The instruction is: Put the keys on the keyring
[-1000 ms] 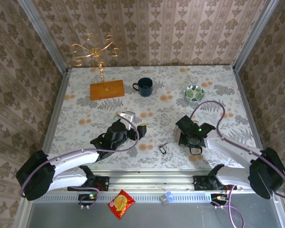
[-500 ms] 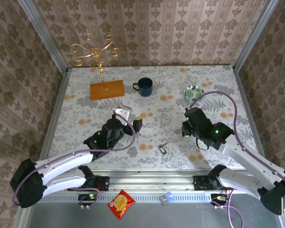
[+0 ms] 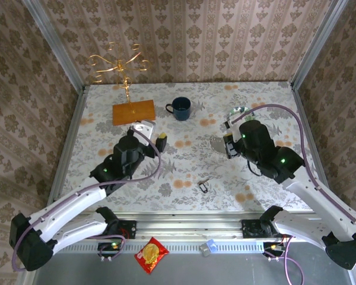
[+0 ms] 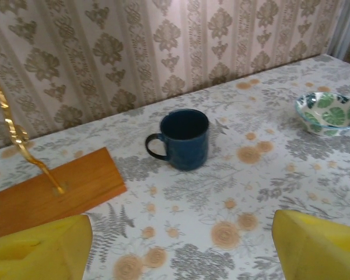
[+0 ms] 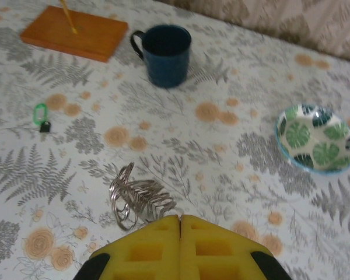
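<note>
My right gripper is shut on the keyring, a bunch of thin silver metal loops. It hangs from the fingertips well above the table, and from above it is a grey patch. A small key with a green head lies flat on the table, left of the keyring and nearer than the mug. A small metal piece, possibly another key, lies near the front middle. My left gripper is open and empty above the table, facing the mug.
A dark blue mug stands at the back middle. A gold wire stand on a wooden base is back left. A leaf-patterned bowl sits back right. Walls enclose three sides.
Both arms have moved away from the front edge toward the back. The right gripper has carried the keyring up and back. The left gripper's jaws have narrowed slightly.
</note>
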`<state>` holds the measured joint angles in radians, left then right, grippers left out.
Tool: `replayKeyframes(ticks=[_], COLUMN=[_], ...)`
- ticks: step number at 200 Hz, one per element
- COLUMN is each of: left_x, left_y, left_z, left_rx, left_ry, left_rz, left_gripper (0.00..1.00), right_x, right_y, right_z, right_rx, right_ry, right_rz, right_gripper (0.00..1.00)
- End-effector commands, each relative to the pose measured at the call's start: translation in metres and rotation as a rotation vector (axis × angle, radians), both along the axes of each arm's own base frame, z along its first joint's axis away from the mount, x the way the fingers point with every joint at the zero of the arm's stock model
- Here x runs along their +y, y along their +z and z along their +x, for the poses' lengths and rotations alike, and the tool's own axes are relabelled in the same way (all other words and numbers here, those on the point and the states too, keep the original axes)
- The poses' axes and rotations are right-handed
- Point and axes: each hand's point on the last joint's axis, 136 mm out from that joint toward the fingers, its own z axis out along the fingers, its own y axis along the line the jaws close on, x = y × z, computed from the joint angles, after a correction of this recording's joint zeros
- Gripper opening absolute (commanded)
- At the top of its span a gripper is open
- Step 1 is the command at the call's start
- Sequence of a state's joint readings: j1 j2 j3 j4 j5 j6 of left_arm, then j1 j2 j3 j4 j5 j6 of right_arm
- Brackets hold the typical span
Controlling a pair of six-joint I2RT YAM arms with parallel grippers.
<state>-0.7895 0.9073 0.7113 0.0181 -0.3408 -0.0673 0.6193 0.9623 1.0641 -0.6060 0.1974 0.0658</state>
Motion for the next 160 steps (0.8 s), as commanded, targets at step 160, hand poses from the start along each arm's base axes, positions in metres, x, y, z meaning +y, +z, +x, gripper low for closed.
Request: replayKeyframes(ticks=[160], left_x=[0.007], left_y=[0.034], left_z=[-0.096], left_rx=[-0.216], left_ry=[-0.461], left_rz=[0.091], left_gripper=[0.48], right_x=[0.143], right_y=[0.045], right_z=[-0.050], right_rx=[-0.052], right_ry=[0.854], right_rz=[-0.067], right_gripper=[0.00])
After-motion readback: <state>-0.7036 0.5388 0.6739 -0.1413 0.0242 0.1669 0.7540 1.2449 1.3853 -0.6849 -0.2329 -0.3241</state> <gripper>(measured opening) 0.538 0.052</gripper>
